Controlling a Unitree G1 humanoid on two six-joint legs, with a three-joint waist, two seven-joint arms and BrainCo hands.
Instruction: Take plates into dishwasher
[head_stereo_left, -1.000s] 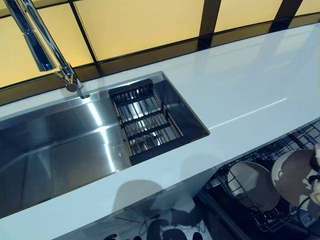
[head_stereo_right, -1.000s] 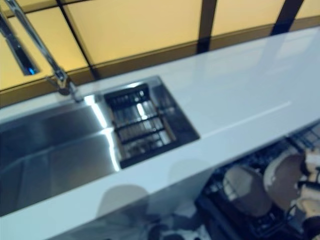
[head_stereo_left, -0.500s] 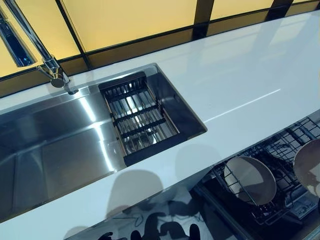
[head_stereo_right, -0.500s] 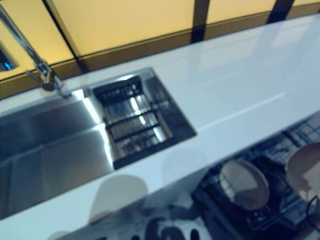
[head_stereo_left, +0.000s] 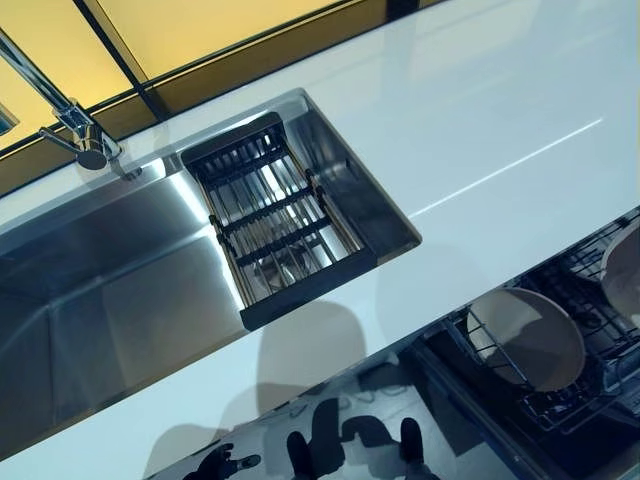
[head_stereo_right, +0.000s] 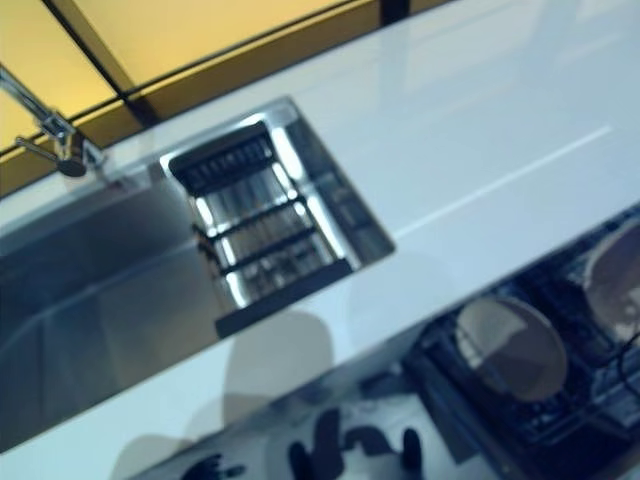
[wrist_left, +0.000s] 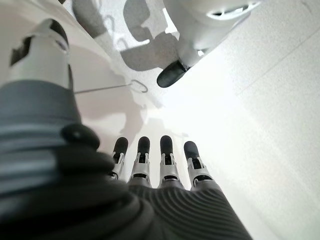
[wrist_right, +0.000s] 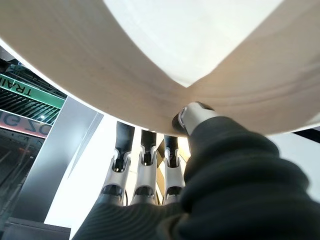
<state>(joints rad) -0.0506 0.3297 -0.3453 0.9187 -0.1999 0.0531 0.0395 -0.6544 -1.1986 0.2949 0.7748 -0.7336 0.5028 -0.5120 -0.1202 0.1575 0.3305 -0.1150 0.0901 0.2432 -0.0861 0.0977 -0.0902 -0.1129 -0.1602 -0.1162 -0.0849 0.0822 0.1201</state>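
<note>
A cream plate (wrist_right: 200, 40) fills the right wrist view. My right hand (wrist_right: 145, 170) is shut on it, thumb (wrist_right: 196, 115) pressed on one face and fingers behind the other. In the left eye view this plate (head_stereo_left: 626, 270) shows only at the right edge, over the open dishwasher rack (head_stereo_left: 580, 285); the hand itself is out of that view. A second plate (head_stereo_left: 527, 340) stands upright in the rack. My left hand (wrist_left: 155, 167) hangs open and holds nothing, seen in its wrist view and at the bottom edge of the eye views.
A white counter (head_stereo_left: 480, 130) runs above the dishwasher. Set into it is a steel sink (head_stereo_left: 110, 280) with a black drainer basket (head_stereo_left: 275, 225) at its right end and a faucet (head_stereo_left: 70, 120) behind. Yellow panels back the counter.
The camera has shifted, so the sink sits further left. The held plate has gone toward the right edge, and my right hand no longer shows in the eye views.
</note>
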